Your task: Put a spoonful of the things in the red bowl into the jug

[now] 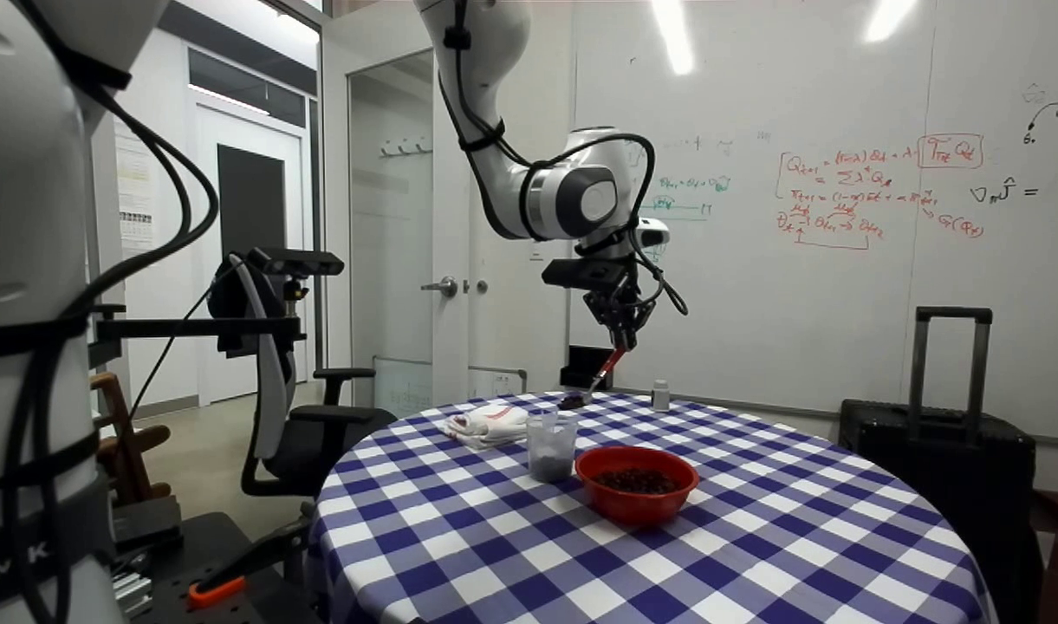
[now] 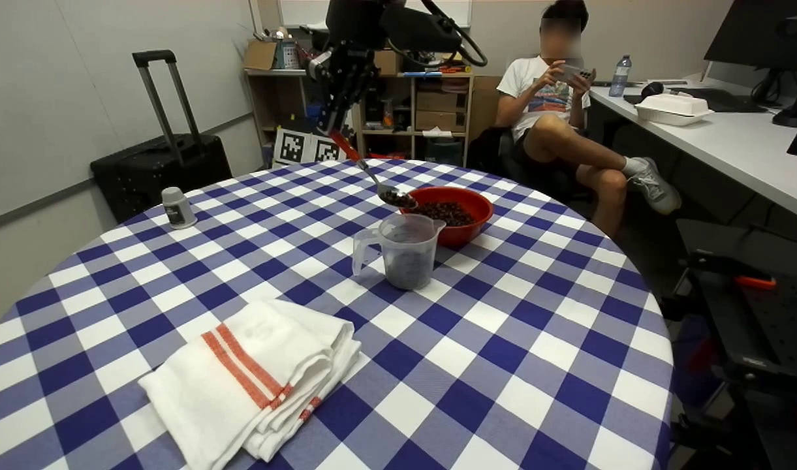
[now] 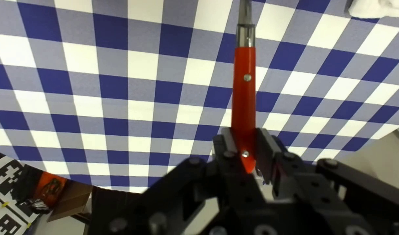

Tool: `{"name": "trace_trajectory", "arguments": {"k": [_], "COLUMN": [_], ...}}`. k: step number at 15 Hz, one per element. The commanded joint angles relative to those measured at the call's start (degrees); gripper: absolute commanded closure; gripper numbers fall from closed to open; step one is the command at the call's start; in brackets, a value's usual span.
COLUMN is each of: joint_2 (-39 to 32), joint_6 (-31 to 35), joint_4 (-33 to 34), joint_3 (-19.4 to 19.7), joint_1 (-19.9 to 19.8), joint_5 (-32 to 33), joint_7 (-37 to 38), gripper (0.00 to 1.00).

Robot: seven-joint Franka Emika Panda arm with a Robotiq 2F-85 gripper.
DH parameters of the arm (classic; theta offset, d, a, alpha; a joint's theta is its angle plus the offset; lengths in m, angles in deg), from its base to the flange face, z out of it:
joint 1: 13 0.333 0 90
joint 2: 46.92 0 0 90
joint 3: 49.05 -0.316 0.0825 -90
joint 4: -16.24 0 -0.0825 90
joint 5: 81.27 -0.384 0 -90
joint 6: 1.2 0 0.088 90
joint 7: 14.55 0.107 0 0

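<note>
Checked cloth (image 2: 502,352) covers the table (image 1: 754,563); the jug (image 2: 409,258) stands just beside the red bowl (image 1: 637,510). The tool (image 3: 244,140) grasps the loaded spoon (image 3: 243,86): better carry it level, then tip above the jug.

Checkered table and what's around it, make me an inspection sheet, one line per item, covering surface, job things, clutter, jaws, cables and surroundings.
Surface: blue-and-white checkered tablecloth with a rounded outline.
Red bowl: upright, dark pieces inside.
Jug: upright beside the bowl; contact between them can't be told, a dark layer inside at the bottom.
Spoon: in the air, loaded end lowest, carrying similar pieces.
Clutter: red-striped white towel, folded; small pale container.
Jaws: shut on the spoon's red handle.
Cables: black, strapped along the arm, a loop hanging beside the jaws.
Surroundings: seated person holding a phone; black suitcase; whiteboard.
</note>
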Motion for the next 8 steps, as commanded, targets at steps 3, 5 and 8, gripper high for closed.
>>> {"name": "trace_trajectory", "arguments": {"k": [3, 5, 8], "joint_2": [4.1, 4.9, 5.4], "joint_6": [6.3, 9.7, 15.2], "joint_4": [-7.0, -9.2, -12.2], "joint_3": [4.3, 6.3, 11.9], "joint_1": [3.9, 5.9, 11.1], "joint_5": [1.4, 2.4, 5.7], "joint_7": [7.4, 10.0, 15.0], "gripper": [0.95, 0.95, 0.95]}}
